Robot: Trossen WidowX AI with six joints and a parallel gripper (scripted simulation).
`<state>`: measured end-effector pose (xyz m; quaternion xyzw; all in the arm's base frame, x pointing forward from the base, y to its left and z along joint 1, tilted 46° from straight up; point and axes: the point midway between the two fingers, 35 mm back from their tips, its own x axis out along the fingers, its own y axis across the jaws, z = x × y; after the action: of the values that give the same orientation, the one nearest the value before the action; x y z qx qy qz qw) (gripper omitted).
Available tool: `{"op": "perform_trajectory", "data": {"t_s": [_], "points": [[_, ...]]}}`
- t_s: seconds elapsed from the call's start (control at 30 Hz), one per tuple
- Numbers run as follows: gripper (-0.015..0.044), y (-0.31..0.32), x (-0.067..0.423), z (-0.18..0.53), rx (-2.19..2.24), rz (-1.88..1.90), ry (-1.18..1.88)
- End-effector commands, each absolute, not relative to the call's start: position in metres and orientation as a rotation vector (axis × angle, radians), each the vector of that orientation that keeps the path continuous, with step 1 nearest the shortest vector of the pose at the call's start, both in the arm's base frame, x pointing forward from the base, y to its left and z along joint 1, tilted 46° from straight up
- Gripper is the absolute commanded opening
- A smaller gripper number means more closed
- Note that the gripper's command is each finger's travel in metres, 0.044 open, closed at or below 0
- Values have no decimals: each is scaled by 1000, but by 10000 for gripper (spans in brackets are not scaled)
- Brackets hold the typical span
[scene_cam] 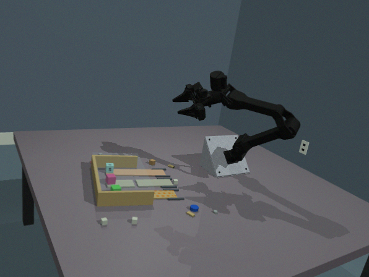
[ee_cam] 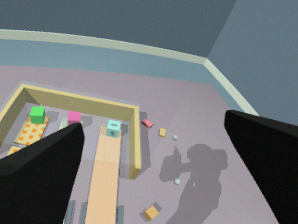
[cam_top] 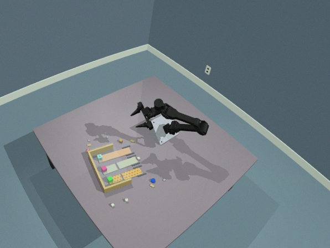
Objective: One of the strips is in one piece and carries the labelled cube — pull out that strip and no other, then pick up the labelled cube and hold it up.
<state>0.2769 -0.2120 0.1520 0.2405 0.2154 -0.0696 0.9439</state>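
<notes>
A light-blue cube (cam_top: 99,158) (scene_cam: 109,168) (ee_cam: 114,128) with a dark label stands on the far end of an orange strip (cam_top: 117,154) (scene_cam: 139,172) (ee_cam: 105,175), which is in one piece. A pink cube (cam_top: 104,169) (scene_cam: 111,178) (ee_cam: 74,117) is on the pale green strip (cam_top: 127,163) (scene_cam: 154,183), which is split by a gap. A green cube (cam_top: 110,179) (scene_cam: 116,188) (ee_cam: 37,115) is on the orange-dotted strip (cam_top: 132,173) (scene_cam: 165,194) (ee_cam: 32,131), also split. My gripper (cam_top: 133,120) (scene_cam: 175,106) (ee_cam: 154,120) is open and empty, high above the table.
A yellow three-sided wall (cam_top: 97,170) (scene_cam: 125,198) (ee_cam: 135,145) surrounds the cubes, open toward the arm. Dark rails flank the strips' near ends. Small blocks and a blue disc (cam_top: 153,180) (scene_cam: 194,208) lie around. A grey wedge (cam_top: 161,139) (scene_cam: 213,167) stands by the arm's base.
</notes>
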Motion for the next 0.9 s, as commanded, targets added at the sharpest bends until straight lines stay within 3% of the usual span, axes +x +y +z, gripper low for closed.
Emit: {"op": "perform_trajectory", "data": {"t_s": [0.0, 0.13, 0.83, 0.87], "points": [[400, -149, 296, 130, 667, 113, 490], [400, -115, 300, 123, 757, 245, 523], [400, -115, 300, 123, 757, 245, 523], [374, -115, 301, 122, 759, 244, 530]]}}
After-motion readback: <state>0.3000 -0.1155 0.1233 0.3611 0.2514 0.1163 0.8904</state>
